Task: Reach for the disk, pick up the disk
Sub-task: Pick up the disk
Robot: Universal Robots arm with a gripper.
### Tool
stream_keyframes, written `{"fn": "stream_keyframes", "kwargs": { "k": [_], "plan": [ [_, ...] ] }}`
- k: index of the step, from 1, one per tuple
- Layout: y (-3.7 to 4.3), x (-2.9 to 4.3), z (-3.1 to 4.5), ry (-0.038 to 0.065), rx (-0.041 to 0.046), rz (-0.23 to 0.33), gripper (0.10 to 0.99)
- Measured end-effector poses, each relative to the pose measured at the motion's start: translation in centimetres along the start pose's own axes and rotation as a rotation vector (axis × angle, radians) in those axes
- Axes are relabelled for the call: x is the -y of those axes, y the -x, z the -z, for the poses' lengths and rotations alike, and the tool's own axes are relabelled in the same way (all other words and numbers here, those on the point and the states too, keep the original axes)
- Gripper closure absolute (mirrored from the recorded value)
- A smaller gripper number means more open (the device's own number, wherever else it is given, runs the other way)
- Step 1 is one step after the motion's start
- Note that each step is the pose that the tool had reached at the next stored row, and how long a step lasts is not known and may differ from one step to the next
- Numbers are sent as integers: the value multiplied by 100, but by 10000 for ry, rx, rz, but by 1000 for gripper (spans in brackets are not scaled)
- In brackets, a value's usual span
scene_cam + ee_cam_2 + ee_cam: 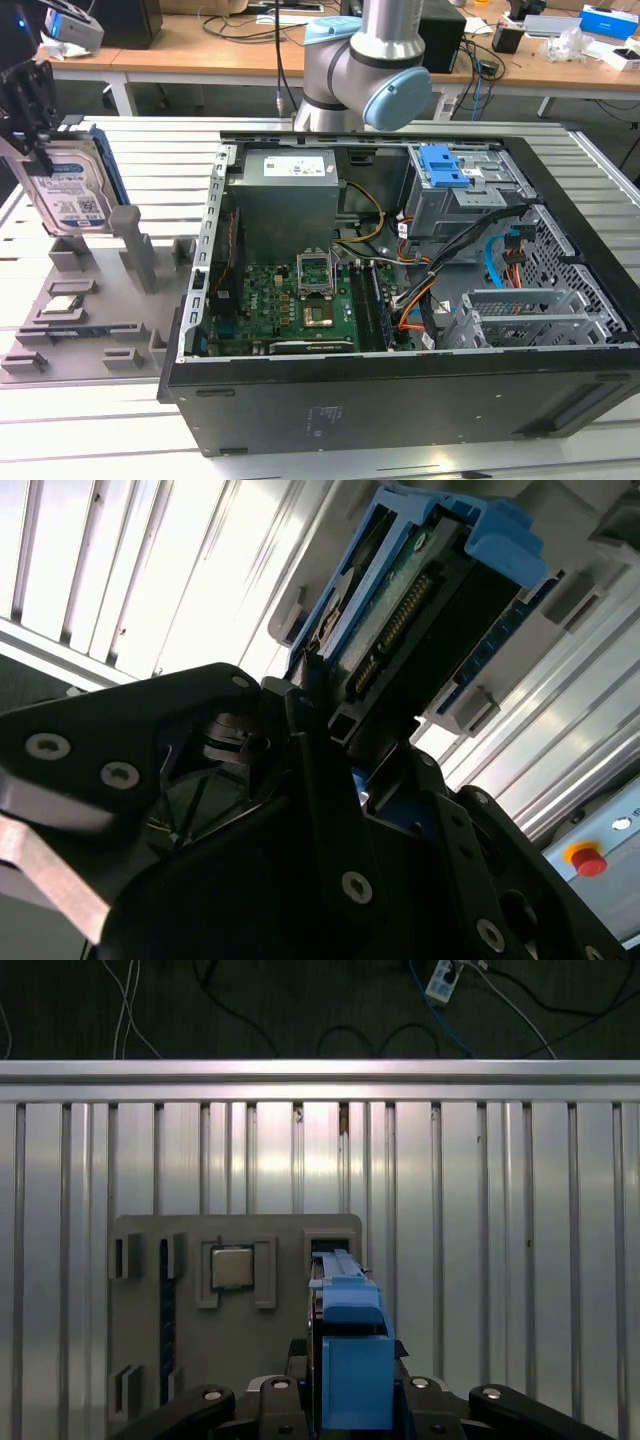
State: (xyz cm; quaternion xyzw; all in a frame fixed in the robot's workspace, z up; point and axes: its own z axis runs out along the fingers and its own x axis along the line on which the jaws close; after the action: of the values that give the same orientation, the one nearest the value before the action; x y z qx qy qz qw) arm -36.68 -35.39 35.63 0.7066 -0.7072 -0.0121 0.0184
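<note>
Gripping the disk [72, 195] by its upper edge, gripper [38, 140] closed on it; long axis hanging straight below, over grey fixture tray [90, 335].

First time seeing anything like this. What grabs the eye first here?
The big open computer case fills the middle of the exterior view, its green circuit board laid bare. At that view's left edge, the robot's black hand grips the disk, a silver drive with a blue frame, holding it upright above a grey tray on the slatted table.
</note>
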Motion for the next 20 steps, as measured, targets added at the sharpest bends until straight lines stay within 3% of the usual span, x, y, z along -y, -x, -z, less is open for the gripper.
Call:
{"fn": "stream_keyframes", "kwargs": {
  "k": [15, 20],
  "plan": [
    [-1, -6, 292, 11, 0, 0, 722],
    [-2, -9, 450, 18, 0, 0, 722]
  ]
}}
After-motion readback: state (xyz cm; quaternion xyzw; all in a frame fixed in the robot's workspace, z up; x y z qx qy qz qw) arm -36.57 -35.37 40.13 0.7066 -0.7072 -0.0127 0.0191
